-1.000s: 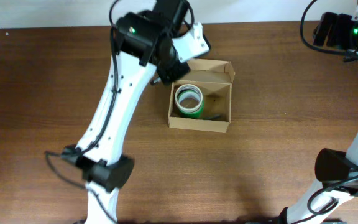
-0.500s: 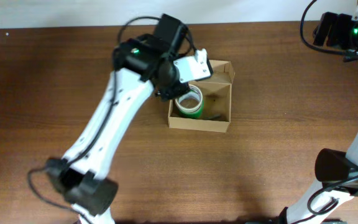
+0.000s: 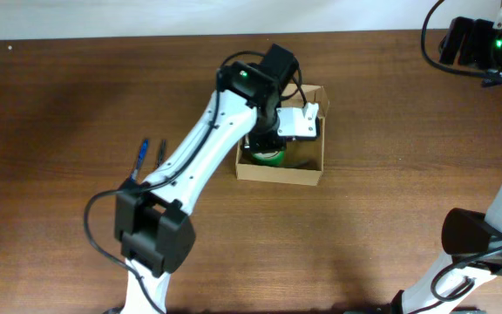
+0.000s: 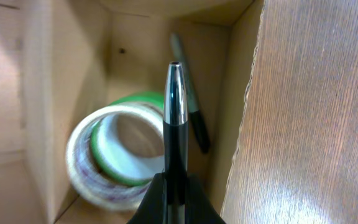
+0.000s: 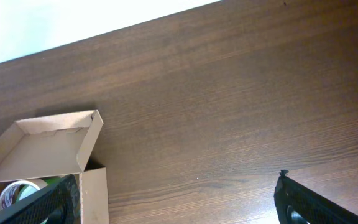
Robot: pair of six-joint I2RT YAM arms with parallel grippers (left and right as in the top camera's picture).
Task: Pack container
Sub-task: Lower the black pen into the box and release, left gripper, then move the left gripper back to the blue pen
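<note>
- Left gripper (image 4: 176,190), clenched on a silver pen (image 4: 175,118), hangs over the open cardboard box (image 3: 279,172). Through its wrist camera I see the pen pointing to 12 o'clock, its tip over the inside of the box.
- I cannot tell whether the pen's tip touches anything below it.
- On my overhead view the box sits on the brown table (image 3: 390,218), close to the middle and a little toward 1 o'clock. Its flap lid (image 5: 42,146) is folded open at the 12 o'clock side.
- Inside the box, a whitish tape roll (image 4: 79,162) and a green tape roll (image 4: 114,171) lie pressed together, at 8 o'clock of the pen's tip.
- A dark marker (image 4: 194,121) lies along the box wall at the pen's 3 o'clock side, just beside the rolls.
- My right gripper (image 5: 178,186) stands spread wide and grasps nothing, over bare wood. Its arm is up in the 2 o'clock corner of the overhead view, well apart from the box, and its own camera catches the box at 8 o'clock.
- Two loose pens, a blue pen (image 3: 140,155) and a dark pen (image 3: 160,152), lie side by side on the table at 9 o'clock of the box, well apart from it.
</note>
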